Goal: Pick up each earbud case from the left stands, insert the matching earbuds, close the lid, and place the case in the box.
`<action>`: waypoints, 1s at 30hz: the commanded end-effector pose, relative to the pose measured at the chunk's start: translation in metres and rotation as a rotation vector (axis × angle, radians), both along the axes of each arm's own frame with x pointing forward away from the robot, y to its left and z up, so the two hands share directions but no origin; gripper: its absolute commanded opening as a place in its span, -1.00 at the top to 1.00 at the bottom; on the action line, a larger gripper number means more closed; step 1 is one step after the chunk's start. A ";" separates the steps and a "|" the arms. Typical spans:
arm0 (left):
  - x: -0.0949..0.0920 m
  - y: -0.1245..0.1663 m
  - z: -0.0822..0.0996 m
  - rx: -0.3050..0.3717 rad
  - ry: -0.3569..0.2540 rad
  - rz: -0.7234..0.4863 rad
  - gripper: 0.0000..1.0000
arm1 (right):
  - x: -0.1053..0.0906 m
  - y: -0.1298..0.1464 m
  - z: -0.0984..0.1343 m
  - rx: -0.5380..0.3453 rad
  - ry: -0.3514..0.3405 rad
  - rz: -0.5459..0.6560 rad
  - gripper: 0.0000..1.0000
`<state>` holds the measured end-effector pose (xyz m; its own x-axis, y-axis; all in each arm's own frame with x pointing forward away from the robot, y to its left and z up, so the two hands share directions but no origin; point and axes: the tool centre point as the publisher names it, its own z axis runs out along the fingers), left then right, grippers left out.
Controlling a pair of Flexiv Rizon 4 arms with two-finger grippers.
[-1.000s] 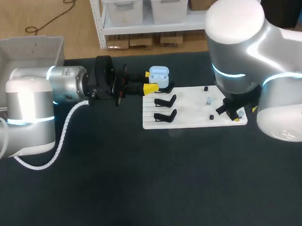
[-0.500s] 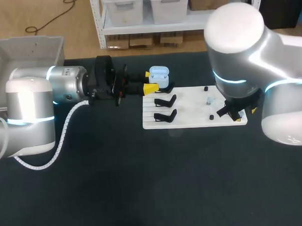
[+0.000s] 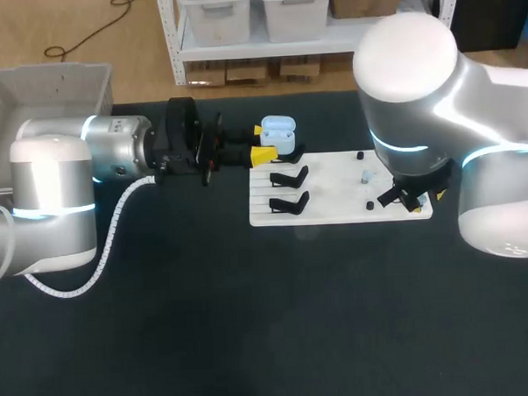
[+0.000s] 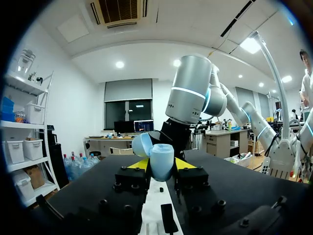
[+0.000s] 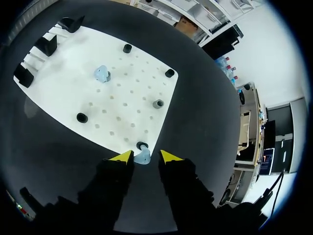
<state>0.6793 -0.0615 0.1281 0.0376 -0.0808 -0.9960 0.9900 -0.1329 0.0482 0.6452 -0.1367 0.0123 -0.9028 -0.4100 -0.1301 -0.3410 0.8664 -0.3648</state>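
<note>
— Which step is this, starting at the left?

— The left gripper (image 4: 161, 166) clamps the open earbud case (image 3: 277, 130) at the white board's (image 3: 335, 208) far left corner.

— And the right?

— The right gripper (image 5: 145, 156) hangs at the near right corner, fingers apart astride an earbud (image 5: 143, 156). I'd call it fetching the earbud: pinch, lift, carry it to the case.

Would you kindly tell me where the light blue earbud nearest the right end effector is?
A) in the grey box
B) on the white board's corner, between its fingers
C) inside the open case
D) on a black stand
B: the right wrist view shows the earbud lying on the white board between the yellow tips of the right end effector.
</note>
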 end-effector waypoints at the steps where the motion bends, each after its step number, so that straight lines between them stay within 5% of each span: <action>1: 0.000 0.000 -0.003 -0.006 -0.002 0.000 1.00 | -0.001 -0.001 -0.002 0.001 -0.010 0.002 0.36; 20: 0.000 0.000 -0.003 -0.006 -0.002 0.000 1.00 | 0.002 -0.001 -0.004 0.001 -0.008 0.001 0.51; 26: 0.000 0.000 -0.003 -0.006 -0.002 0.000 1.00 | 0.002 -0.001 -0.005 0.000 -0.006 0.002 1.00; 30: 0.000 0.000 -0.003 -0.006 -0.002 0.000 1.00 | 0.002 -0.001 -0.004 -0.003 -0.005 0.002 1.00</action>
